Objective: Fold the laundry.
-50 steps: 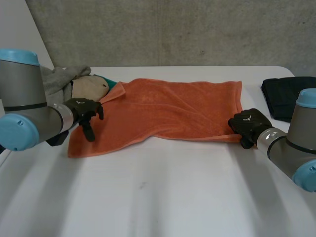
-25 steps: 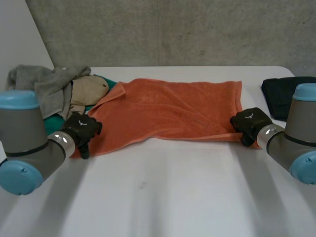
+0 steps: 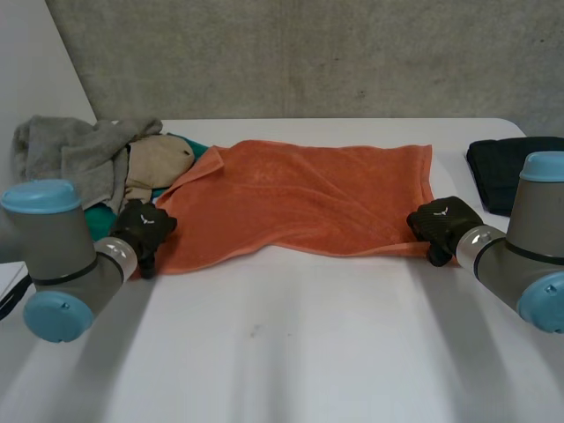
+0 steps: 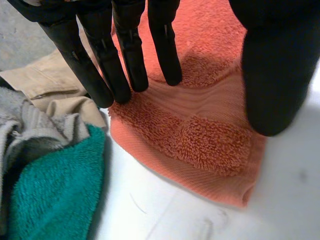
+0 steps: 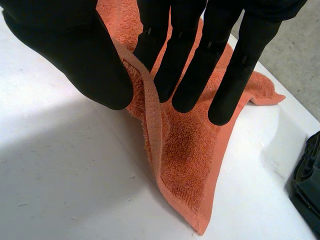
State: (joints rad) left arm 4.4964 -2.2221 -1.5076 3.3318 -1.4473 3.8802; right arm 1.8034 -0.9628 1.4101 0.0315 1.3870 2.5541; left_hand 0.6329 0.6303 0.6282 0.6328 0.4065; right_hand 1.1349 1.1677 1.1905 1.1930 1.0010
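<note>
You have every fold left to do: the towel (image 3: 308, 198) lies flat mid-frame, right hand (image 3: 443, 220) pinching its lower-right corner, left hand (image 3: 141, 231) spread, unclamped, over the lower-left corner.

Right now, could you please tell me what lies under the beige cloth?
A green towel peeks out from under the beige cloth on two sides; the rest beneath is covered.

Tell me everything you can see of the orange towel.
The towel is orange terry with a flat woven band at its hem. It lies spread, rumpled, on the table, touching the laundry pile. The left hand rests straight fingers on its near left corner; the right hand pinches up its near right corner.
</note>
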